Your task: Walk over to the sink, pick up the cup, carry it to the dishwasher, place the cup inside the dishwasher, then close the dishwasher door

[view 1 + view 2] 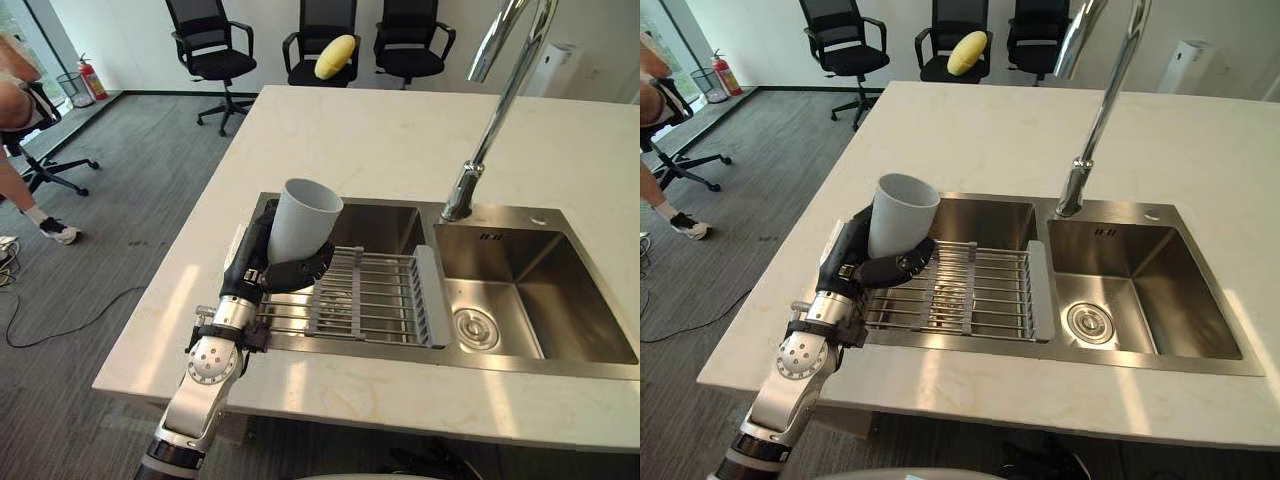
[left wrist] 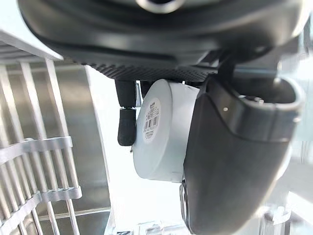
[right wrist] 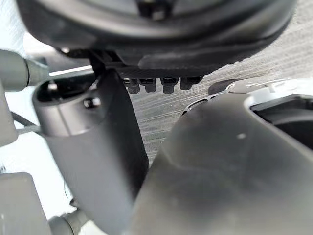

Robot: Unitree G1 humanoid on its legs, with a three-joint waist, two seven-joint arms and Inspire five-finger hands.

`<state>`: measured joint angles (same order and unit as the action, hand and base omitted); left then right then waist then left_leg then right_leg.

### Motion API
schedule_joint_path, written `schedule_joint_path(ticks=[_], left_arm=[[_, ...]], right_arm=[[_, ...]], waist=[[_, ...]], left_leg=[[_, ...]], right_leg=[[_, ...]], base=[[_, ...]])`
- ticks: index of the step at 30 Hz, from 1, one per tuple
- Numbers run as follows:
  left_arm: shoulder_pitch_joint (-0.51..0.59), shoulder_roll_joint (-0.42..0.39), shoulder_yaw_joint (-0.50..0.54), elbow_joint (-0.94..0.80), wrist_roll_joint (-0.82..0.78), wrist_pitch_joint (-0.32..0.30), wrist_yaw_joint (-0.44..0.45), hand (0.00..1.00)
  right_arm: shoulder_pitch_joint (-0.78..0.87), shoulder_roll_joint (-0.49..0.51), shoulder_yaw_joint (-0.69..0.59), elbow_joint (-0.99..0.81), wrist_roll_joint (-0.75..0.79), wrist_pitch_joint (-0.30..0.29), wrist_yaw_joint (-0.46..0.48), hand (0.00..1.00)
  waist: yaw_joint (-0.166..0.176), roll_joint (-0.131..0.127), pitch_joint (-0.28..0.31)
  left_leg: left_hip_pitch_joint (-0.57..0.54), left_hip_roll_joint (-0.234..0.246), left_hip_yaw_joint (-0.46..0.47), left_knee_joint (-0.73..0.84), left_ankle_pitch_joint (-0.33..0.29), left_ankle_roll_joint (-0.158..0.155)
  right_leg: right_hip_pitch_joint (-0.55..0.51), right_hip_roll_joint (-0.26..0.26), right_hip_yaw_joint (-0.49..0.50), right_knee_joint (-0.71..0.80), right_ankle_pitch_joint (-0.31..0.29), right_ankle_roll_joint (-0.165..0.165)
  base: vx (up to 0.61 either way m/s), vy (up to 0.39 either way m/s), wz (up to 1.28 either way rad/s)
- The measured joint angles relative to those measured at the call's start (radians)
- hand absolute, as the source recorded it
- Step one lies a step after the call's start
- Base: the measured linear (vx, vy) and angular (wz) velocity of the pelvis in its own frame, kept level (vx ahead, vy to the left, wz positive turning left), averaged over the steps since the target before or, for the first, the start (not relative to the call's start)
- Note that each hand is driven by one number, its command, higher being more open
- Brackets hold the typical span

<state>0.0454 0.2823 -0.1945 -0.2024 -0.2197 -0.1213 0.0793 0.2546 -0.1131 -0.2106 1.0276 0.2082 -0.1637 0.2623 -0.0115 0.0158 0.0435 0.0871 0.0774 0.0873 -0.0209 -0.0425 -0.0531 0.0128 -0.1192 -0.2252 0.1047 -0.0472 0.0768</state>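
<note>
1. Cup: pale grey, mouth up and leaning a bit. It sits left of centre in the left eye view, over the left end of the sink.
2. Left hand: comes up from lower left of frame. Fingers are curled round the cup's lower part, so it's a wrap grip on the cup.
3. Left wrist view adds the cup's underside, a round white base w/ a small barcode sticker. Thumb lies along one side of the cup and a fingertip along the other. Head views don't give the base.
4. Same wrist view also catches bars of the dish rack beside the cup.
5. Head views show the rack spanning the left basin, centre frame. The cup is at the rack's left edge. Can't tell if the base touches the bars.
6. Right basin: lower right of frame, drain in its floor.
7. Faucet: rises behind the divider, curving to upper right.
8. Countertop: pale stone, all round the sink.
9. Right hand: seen close in the right wrist view, over grey floor. It's spread open.
10. Background, top of frame: black office chairs, the middle one w/ a yellow object on its seat.
11. Upper left of frame: a seated person and a red fire extinguisher.
</note>
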Motion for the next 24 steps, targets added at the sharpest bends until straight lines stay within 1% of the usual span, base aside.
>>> schedule_joint_path(ticks=[1, 3, 8, 10, 16, 17, 19, 22, 23, 24], left_arm=[[0.009, -0.004, 0.003, 0.0, -0.001, -0.003, -0.001, 0.0], [0.046, -0.026, 0.023, -0.008, -0.035, -0.023, -0.009, 0.0], [0.105, -0.05, 0.064, -0.068, -0.081, -0.06, -0.025, 0.0], [0.115, -0.068, 0.076, -0.08, -0.117, -0.083, -0.042, 0.0], [0.187, -0.09, 0.092, -0.146, -0.145, -0.101, -0.052, 0.0], [0.191, -0.09, 0.093, -0.155, -0.145, -0.102, -0.052, 0.0], [0.192, -0.09, 0.091, -0.182, -0.154, -0.108, -0.049, 0.0], [0.187, -0.093, 0.088, -0.209, -0.154, -0.109, -0.04, 0.0], [0.169, -0.093, 0.089, -0.22, -0.153, -0.121, -0.032, 0.0], [0.164, -0.093, 0.089, -0.221, -0.153, -0.123, -0.032, 0.0]], right_arm=[[0.001, 0.0, 0.0, 0.0, -0.005, 0.0, 0.0, 1.0], [0.002, 0.001, 0.001, -0.001, -0.006, -0.003, 0.0, 1.0], [0.001, 0.009, 0.001, -0.019, -0.007, -0.014, 0.0, 1.0], [0.002, 0.014, 0.002, -0.021, -0.014, -0.027, 0.001, 1.0], [0.012, 0.02, 0.022, -0.051, -0.015, -0.044, -0.001, 1.0], [0.014, 0.021, 0.024, -0.059, -0.015, -0.046, -0.001, 1.0], [0.018, 0.032, 0.027, -0.079, -0.015, -0.054, -0.001, 1.0], [0.022, 0.036, 0.041, -0.099, -0.014, -0.056, -0.002, 1.0], [0.015, 0.04, 0.048, -0.108, -0.014, -0.058, -0.002, 1.0], [0.012, 0.043, 0.048, -0.108, -0.014, -0.058, -0.002, 1.0]], waist=[[0.003, -0.001, -0.003], [0.021, -0.003, -0.02], [0.032, -0.007, -0.038], [0.049, -0.012, -0.043], [0.053, -0.022, -0.047], [0.053, -0.024, -0.048], [0.053, -0.035, -0.043], [0.052, -0.047, -0.038], [0.066, -0.048, -0.044], [0.068, -0.05, -0.046]], left_leg=[[0.0, 0.0, -0.004, 0.0, 0.0, 0.0], [-0.007, 0.0, -0.012, 0.001, 0.0, -0.001], [-0.023, 0.0, -0.03, 0.008, 0.0, -0.002], [-0.028, -0.001, -0.039, 0.016, 0.0, -0.002], [-0.036, -0.007, -0.045, 0.03, -0.001, -0.002], [-0.038, -0.009, -0.043, 0.032, -0.002, -0.002], [-0.039, -0.02, -0.035, 0.046, -0.01, 0.001], [-0.041, -0.032, -0.024, 0.069, -0.026, 0.015], [-0.059, -0.027, -0.008, 0.085, -0.029, 0.027], [-0.066, -0.025, -0.004, 0.089, -0.029, 0.027]], right_leg=[[0.0, 0.0, 0.0, 0.005, -0.004, 0.0], [-0.01, -0.002, -0.003, 0.021, -0.017, 0.0], [-0.014, -0.002, 0.001, 0.024, -0.021, -0.002], [-0.013, -0.003, 0.0, 0.024, -0.021, -0.002], [-0.021, -0.013, -0.002, 0.044, -0.025, 0.001], [-0.029, -0.016, 0.002, 0.055, -0.029, 0.002], [-0.06, -0.035, 0.014, 0.121, -0.056, 0.005], [-0.082, -0.053, 0.031, 0.179, -0.062, 0.016], [-0.096, -0.05, 0.061, 0.169, -0.044, 0.043], [-0.096, -0.047, 0.067, 0.154, -0.036, 0.051]], base=[[0.01, -0.018, 0.17], [0.01, -0.016, 0.1], [0.0, -0.003, 0.13], [-0.02, -0.003, 0.07], [-0.04, 0.003, 0.03], [-0.04, 0.017, -0.07], [-0.05, 0.017, -0.09], [-0.06, 0.027, -0.13], [-0.07, 0.033, -0.22], [-0.07, 0.043, -0.17]])
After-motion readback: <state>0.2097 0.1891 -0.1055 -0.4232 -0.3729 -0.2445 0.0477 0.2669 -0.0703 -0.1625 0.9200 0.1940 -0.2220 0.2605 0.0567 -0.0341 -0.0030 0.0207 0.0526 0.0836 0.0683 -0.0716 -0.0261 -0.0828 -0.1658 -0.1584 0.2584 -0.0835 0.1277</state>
